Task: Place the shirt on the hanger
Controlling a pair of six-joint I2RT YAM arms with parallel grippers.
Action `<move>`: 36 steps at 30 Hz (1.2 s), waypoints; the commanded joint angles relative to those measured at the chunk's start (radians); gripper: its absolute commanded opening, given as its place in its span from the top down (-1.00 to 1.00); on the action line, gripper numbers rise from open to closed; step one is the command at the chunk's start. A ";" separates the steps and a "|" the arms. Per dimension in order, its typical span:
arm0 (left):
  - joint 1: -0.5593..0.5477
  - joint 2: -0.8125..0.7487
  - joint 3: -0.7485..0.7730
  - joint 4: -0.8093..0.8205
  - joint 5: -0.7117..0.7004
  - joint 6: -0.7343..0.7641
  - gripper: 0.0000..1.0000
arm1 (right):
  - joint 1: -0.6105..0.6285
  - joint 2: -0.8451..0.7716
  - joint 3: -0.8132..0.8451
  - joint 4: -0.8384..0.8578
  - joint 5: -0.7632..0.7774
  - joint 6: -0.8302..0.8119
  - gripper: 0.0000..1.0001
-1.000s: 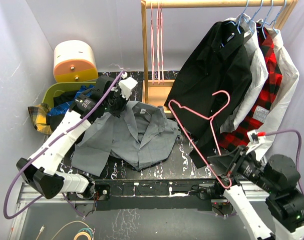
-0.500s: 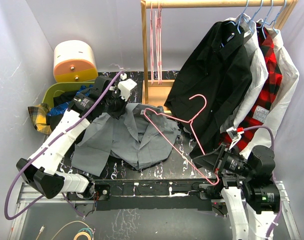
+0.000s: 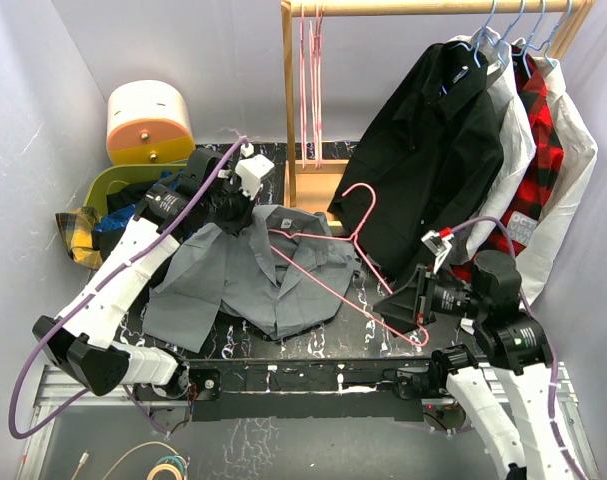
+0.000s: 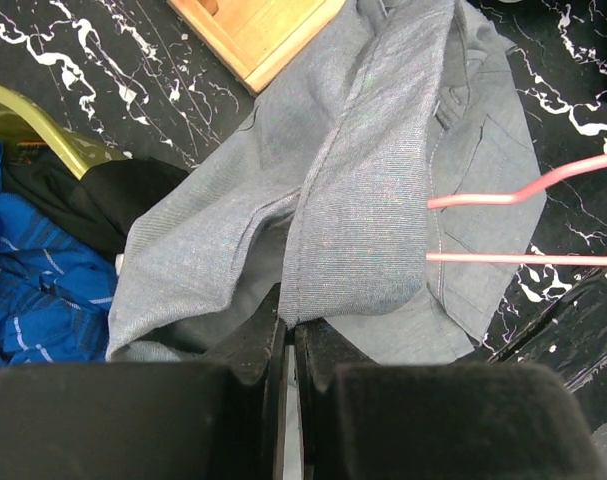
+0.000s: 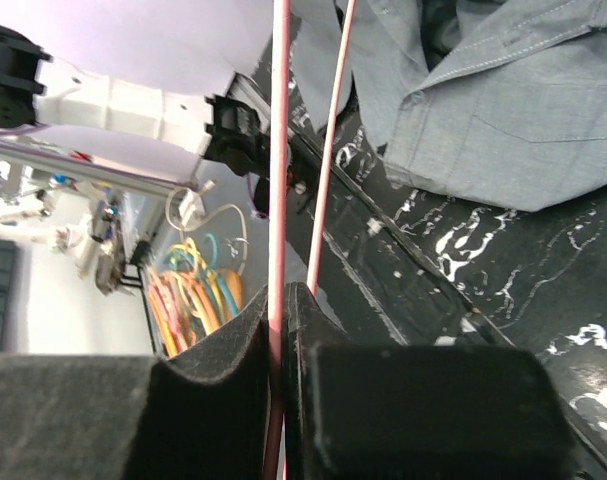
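Observation:
The grey shirt (image 3: pixel 258 275) lies spread open on the black marbled table (image 3: pixel 353 320). My left gripper (image 3: pixel 241 212) is shut on a fold of the shirt near the collar and lifts it; the pinched fabric (image 4: pixel 368 230) rises from the jaws in the left wrist view. My right gripper (image 3: pixel 398 308) is shut on the pink hanger (image 3: pixel 318 268) at one end and holds it tilted over the shirt's right front, hook (image 3: pixel 368 200) up. The hanger's bar (image 5: pixel 280 150) runs through the closed jaws in the right wrist view; the shirt (image 5: pixel 503 110) lies beyond it.
A wooden rack (image 3: pixel 289 110) at the back carries spare pink hangers (image 3: pixel 313 90) and, on the right, a black shirt (image 3: pixel 423 150), a white one and a red plaid one. A green bin (image 3: pixel 108 185) with blue clothes (image 3: pixel 133 215) and a yellow-white box (image 3: pixel 148 122) stand at the left.
My right arm has swung the hanger left and lower, from beside the hanging clothes to over the shirt's right front. My left gripper still holds the shirt collar at the same height.

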 commanded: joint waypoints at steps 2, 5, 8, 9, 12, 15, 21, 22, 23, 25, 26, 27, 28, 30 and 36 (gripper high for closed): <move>0.007 -0.006 0.036 -0.021 0.043 0.000 1.00 | 0.085 0.082 0.028 0.118 0.116 -0.134 0.84; 0.007 -0.018 0.029 -0.038 0.060 0.012 1.00 | 0.098 0.100 -0.018 0.257 0.124 -0.105 0.84; 0.007 -0.028 0.021 -0.049 0.041 0.032 1.00 | 0.105 0.132 -0.066 0.412 0.070 -0.042 0.84; 0.007 -0.030 0.018 -0.048 0.032 0.036 1.00 | 0.115 0.142 -0.089 0.510 0.040 -0.007 0.84; 0.007 -0.020 0.036 -0.054 0.017 0.046 1.00 | 0.168 0.199 -0.130 0.685 -0.032 0.082 0.84; 0.007 -0.011 0.054 -0.057 0.004 0.053 1.00 | 0.290 0.292 -0.093 0.710 -0.009 0.053 0.84; 0.008 -0.022 0.080 -0.080 0.030 0.053 1.00 | 0.430 0.413 -0.091 0.834 0.154 -0.001 0.84; 0.008 -0.031 0.084 -0.085 0.032 0.055 1.00 | 0.431 0.420 -0.098 0.853 0.190 -0.013 0.84; 0.008 -0.041 0.085 -0.089 0.033 0.059 1.00 | 0.431 0.425 -0.104 0.878 0.225 -0.021 0.84; 0.007 -0.064 0.086 -0.103 0.026 0.071 1.00 | 0.431 0.433 -0.123 0.951 0.269 -0.009 0.84; 0.007 -0.079 0.088 -0.114 0.021 0.078 1.00 | 0.430 0.438 -0.131 0.991 0.279 0.003 0.84; 0.007 -0.089 0.089 -0.123 0.017 0.084 1.00 | 0.431 0.446 -0.135 1.022 0.287 0.013 0.84; 0.007 -0.098 0.091 -0.133 0.007 0.090 1.00 | 0.431 0.455 -0.134 1.044 0.290 0.022 0.84; 0.006 -0.116 0.095 -0.154 -0.007 0.101 1.00 | 0.431 0.472 -0.127 1.083 0.289 0.035 0.84; 0.006 -0.137 0.131 -0.205 -0.027 0.123 1.00 | 0.436 0.532 -0.091 1.193 0.201 0.105 0.84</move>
